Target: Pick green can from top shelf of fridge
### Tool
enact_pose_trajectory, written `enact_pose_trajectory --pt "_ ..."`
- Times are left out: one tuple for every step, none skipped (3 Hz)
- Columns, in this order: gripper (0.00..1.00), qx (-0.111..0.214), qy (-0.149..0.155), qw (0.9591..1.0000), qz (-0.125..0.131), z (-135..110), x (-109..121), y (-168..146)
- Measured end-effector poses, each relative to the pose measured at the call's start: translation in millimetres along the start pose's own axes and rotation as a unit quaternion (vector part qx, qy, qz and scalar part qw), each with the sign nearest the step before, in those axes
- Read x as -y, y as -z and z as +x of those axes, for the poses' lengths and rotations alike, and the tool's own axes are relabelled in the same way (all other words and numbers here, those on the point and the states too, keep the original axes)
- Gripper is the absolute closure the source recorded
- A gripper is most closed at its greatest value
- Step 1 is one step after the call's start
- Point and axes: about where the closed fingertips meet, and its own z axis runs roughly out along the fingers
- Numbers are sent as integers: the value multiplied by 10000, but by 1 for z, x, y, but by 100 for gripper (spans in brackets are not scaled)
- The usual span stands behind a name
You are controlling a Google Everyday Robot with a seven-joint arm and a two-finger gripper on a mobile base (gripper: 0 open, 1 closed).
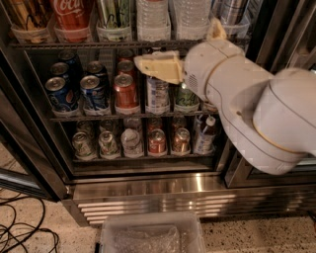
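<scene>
We see a cream plastic gripper (144, 63) just below the dark wire top shelf (64, 45). On that shelf stands a green white-patched aluminium can (113, 15) beside a red aluminium can (73, 15).

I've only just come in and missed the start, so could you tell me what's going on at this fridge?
A one-armed robot is reaching into the fridge for a drink. Its gripper hangs just under the top shelf, in front of the middle shelf's cans, with nothing visibly in it. The green can stands untouched in a clear holder on the top shelf, between a red Coca-Cola can and a water bottle, above the gripper and towards the picture's left.
</scene>
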Motion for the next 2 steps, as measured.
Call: enact_pose_trajectory --pt "0 -15 -212 9992 339 11 22 8" --pt "0 -15 -212 9992 337 11 21 8"
